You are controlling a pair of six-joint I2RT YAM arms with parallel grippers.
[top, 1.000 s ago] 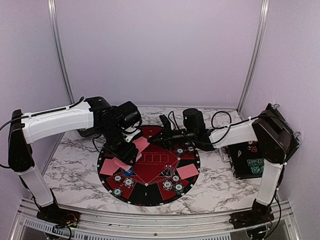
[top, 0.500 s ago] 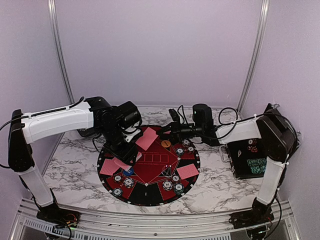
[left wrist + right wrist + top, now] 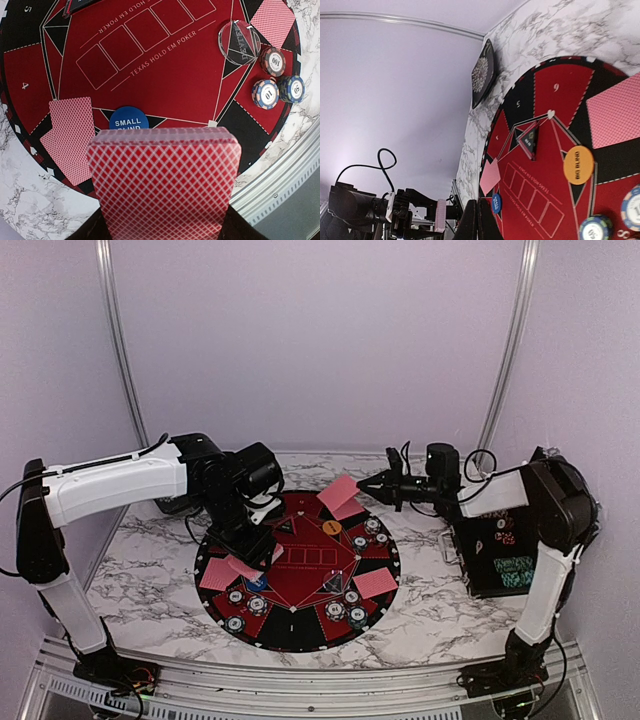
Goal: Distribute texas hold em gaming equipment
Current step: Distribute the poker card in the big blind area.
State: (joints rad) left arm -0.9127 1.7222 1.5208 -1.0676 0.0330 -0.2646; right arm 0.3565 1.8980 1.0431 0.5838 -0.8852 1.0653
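Your left end effector point(image 3: 252, 542) grips the deck of red-backed cards point(image 3: 162, 185) (its fingers are hidden beneath, and the deck half-covers the SMALL BLIND marker point(image 3: 128, 119)). Your right end effector point(image 3: 368, 483) is pinched on one card point(image 3: 338, 493) at its corner, above the mat point(image 3: 300, 628) and its far edge.

Blue marker point(image 3: 128, 119) half hidden behind card deck point(image 3: 165, 185), deck cut off at bottom edge

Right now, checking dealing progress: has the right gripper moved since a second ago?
Yes: the right gripper drew back from the middle of the mat to its far-right rim.
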